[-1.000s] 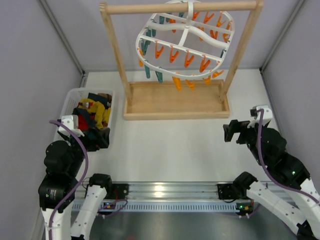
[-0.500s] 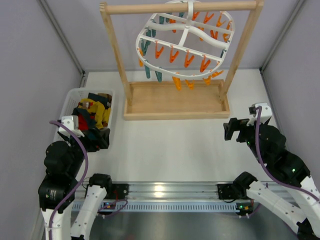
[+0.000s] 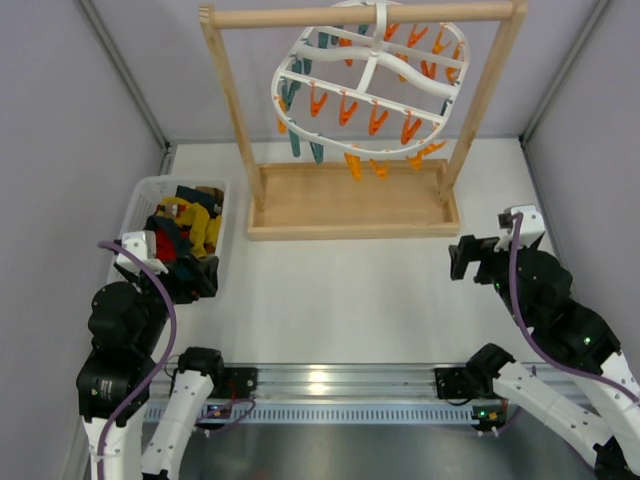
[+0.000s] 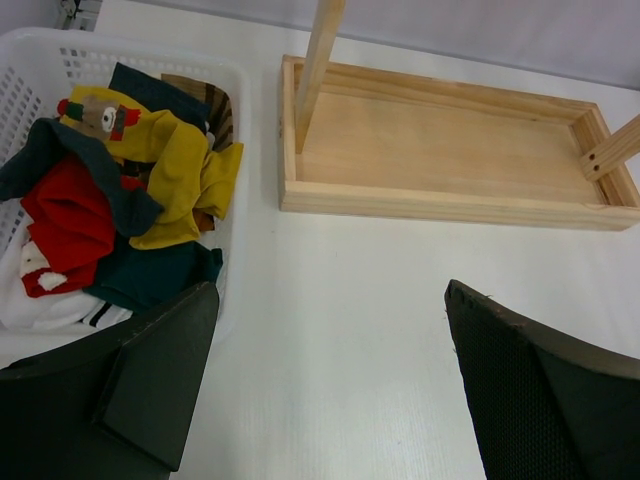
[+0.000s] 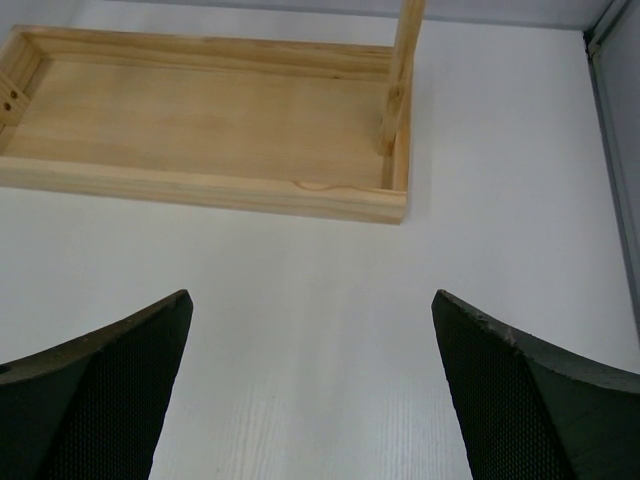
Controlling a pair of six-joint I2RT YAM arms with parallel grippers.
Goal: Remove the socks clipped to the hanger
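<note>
The white oval hanger [image 3: 366, 85] hangs by its hook from the wooden rack's top bar, with orange and teal clips dangling; I see no sock clipped to it. Several socks [image 3: 185, 225] in yellow, red, teal and white lie piled in a white basket [image 3: 143, 190] at the left, also in the left wrist view [image 4: 110, 200]. My left gripper [image 3: 200, 275] is open and empty beside the basket's near right corner [image 4: 330, 300]. My right gripper [image 3: 460, 262] is open and empty over bare table at the right [image 5: 310, 300].
The light wooden rack [image 3: 352, 200] stands at the back centre with its tray base on the table, also seen from the left wrist [image 4: 450, 150] and right wrist [image 5: 200, 120]. Grey walls close both sides. A metal rail [image 3: 330, 385] runs along the near edge.
My right gripper has drifted slightly to the right. The left arm and the hanger have not moved.
</note>
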